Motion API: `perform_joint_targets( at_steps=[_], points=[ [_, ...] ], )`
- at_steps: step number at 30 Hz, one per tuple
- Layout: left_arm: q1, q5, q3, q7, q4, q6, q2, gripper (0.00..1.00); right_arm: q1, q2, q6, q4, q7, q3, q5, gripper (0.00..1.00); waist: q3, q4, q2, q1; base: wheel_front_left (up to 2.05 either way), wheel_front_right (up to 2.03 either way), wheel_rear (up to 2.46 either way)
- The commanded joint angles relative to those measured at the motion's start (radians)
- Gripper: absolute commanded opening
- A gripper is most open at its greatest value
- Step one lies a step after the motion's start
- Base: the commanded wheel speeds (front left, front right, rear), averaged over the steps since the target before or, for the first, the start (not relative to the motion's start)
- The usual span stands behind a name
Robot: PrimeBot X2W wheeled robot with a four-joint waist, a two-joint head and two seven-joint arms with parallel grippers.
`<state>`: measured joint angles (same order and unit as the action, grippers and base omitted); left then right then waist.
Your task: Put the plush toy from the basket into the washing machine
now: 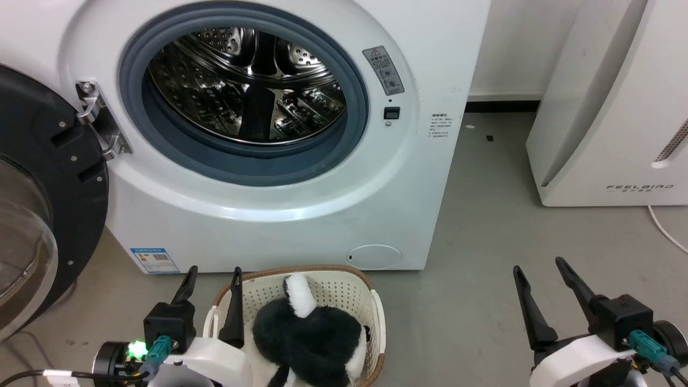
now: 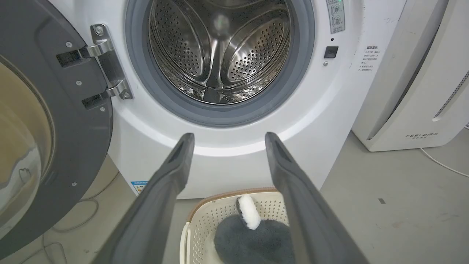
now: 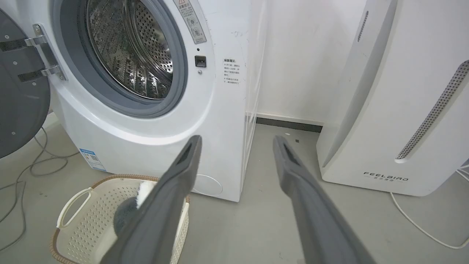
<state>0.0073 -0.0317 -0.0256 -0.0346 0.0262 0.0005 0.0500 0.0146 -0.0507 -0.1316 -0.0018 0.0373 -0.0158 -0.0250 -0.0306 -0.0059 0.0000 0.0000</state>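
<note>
The plush toy (image 1: 306, 336), black fur with a white patch sticking up, lies in the cream basket (image 1: 333, 285) on the floor just in front of the washing machine (image 1: 279, 215). The machine's porthole shows a bare steel drum (image 1: 247, 86), and its dark-framed glass door (image 1: 37, 215) hangs swung out to the left. My left gripper (image 1: 214, 277) is open at the basket's left rim, apart from the toy. My right gripper (image 1: 540, 269) is open over bare floor to the right. The left wrist view looks over the toy (image 2: 253, 238) and basket (image 2: 212, 216) at the drum (image 2: 220, 51).
A plain white FEELBIRD appliance (image 1: 613, 107) stands at the right against the wall, with a white cable (image 1: 664, 228) on the floor by it. Grey cables (image 3: 33, 165) lie on the floor below the open door. Grey floor (image 1: 484, 226) stretches between the machine and the appliance.
</note>
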Motion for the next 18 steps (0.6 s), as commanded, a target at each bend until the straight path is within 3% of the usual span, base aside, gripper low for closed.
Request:
perform_joint_targets(
  at_steps=[1, 18],
  points=[
    [-0.008, -0.009, -0.005, -0.009, 0.004, 0.005, 0.0, 1.0, -0.005, 0.0, 0.0, -0.005, 0.007, -0.004, -0.006, 1.0, -0.004, -0.001, 0.0, 0.0, 0.0, 0.0, 0.0],
    [-0.079, -0.03, -0.022, -0.044, 0.088, -0.008, 0.001, 1.0, -0.037, 0.0, 0.0, -0.038, 0.043, -0.016, -0.03, 1.0, -0.113, -0.026, 0.0, 0.0, 0.0, 0.0, 0.0]
  ],
)
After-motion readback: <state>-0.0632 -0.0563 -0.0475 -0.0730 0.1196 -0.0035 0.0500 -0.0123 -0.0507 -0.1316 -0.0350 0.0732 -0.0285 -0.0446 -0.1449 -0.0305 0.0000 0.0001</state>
